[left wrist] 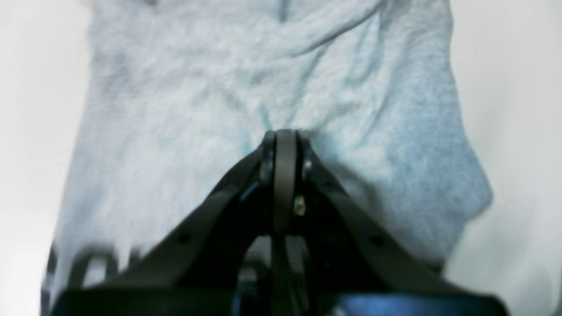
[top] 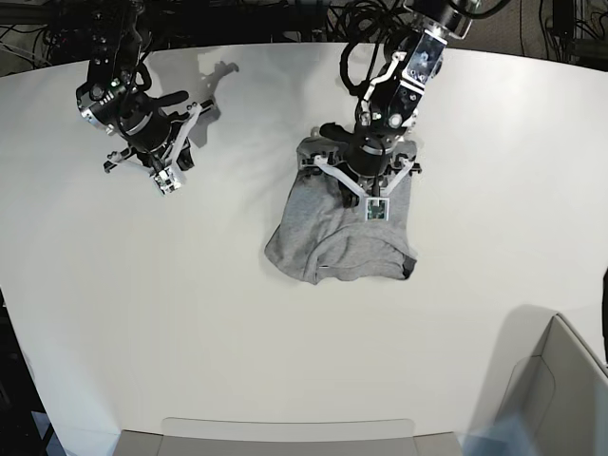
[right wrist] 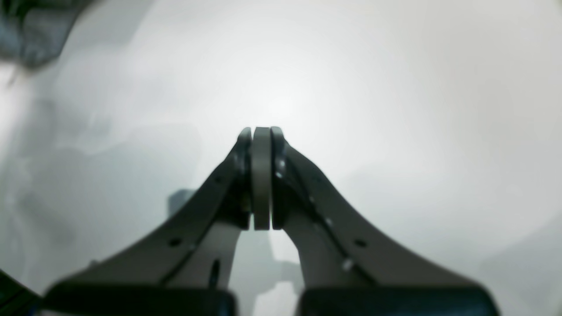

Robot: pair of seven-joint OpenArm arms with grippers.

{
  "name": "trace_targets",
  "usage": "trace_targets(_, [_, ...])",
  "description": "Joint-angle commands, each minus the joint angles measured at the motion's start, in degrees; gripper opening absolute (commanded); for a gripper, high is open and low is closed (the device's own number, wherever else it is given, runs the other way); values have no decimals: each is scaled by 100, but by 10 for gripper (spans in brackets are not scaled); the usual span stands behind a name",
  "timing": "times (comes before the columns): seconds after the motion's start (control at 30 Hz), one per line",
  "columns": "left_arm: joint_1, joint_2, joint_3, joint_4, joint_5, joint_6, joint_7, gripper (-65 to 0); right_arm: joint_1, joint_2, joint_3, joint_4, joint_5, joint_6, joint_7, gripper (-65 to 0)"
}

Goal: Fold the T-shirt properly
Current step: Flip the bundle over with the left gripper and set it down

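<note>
On the base view's left, the right gripper (top: 167,180) hangs over bare table (top: 190,313), jaws pressed together on nothing, with the T-shirt (top: 337,237) well off to its side. The left gripper (top: 377,210) sits directly over the bunched shirt, jaws likewise closed; whether they pinch cloth I cannot tell. The grey bundle spreads ahead of those jaws, so the left arm is plainly the nearer.
</note>
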Motion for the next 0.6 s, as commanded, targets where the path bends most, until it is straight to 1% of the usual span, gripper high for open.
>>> trace_targets(0.0, [-68,-17,-32,-83,31,43,-80,-650,0,39,99,110,58,14,123,-650])
trace_targets(0.07, [-77,-44,-128,-303,31,25,-141,-650,-52,30,195,110,58,14,202,-650])
trace_targets(0.17, [-77,-219,-550,-470,22,-19,-326,-650,-184,13,266,110,58,14,369,-650])
trace_targets(0.23, [-77,-439,-788,-575,22,-107,-361,-650,-211,22,257,110,58,14,378,-650])
trace_targets(0.33, [-77,-738,-1210,-646,22,-625,-387,-650,-246,13,266,110,58,14,378,-650])
trace_targets(0.43, [-77,-958,-1878,-857,22,-1135,-396,-650,-263,4,257,110,58,14,387,-650])
trace_targets(0.5, [-121,-1081,-2186,-1041,22,-1346,-396,-650,-263,-5,239,110,58,14,387,-650])
trace_targets(0.57, [-288,-1239,-2335,-1103,22,-1487,-396,-650,-255,-14,231,110,58,14,387,-650])
